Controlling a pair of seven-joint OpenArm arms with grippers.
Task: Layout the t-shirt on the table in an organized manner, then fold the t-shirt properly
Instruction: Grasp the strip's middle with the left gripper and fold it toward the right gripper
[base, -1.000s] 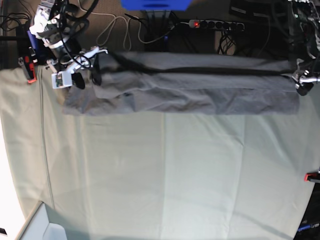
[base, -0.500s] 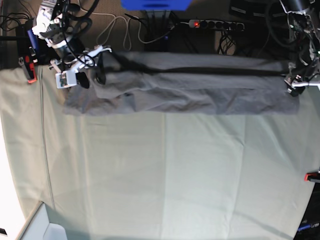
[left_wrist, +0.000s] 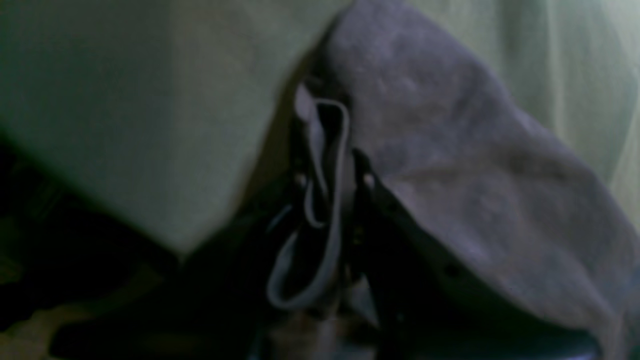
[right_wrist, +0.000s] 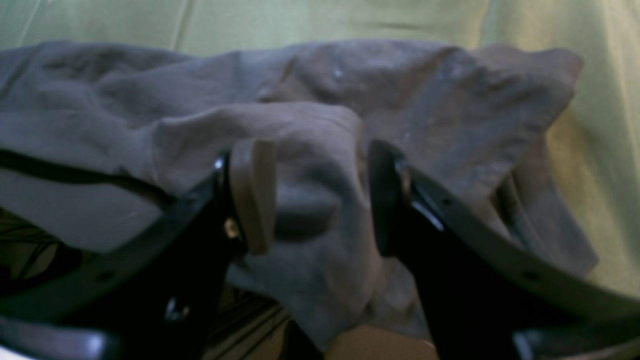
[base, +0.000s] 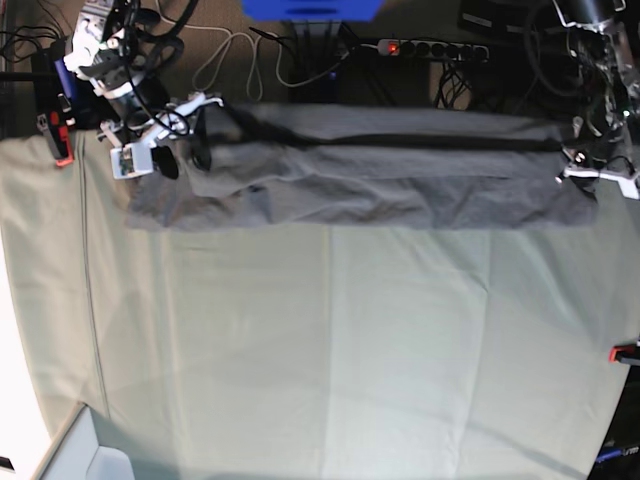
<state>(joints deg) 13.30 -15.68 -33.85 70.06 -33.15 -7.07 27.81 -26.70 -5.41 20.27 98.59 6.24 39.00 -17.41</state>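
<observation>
green-clothed table (base: 330, 350), grey t-shirt (base: 380, 185) stretched across

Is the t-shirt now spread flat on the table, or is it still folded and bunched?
Bunched. The t-shirt lies as a long, wrinkled band with overlapping layers along the far edge of the table, not spread flat.

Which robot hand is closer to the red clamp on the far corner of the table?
The right gripper. It sits at the t-shirt's end, a short way from that red clamp. The left gripper is across the table, at the shirt's other end.
</observation>
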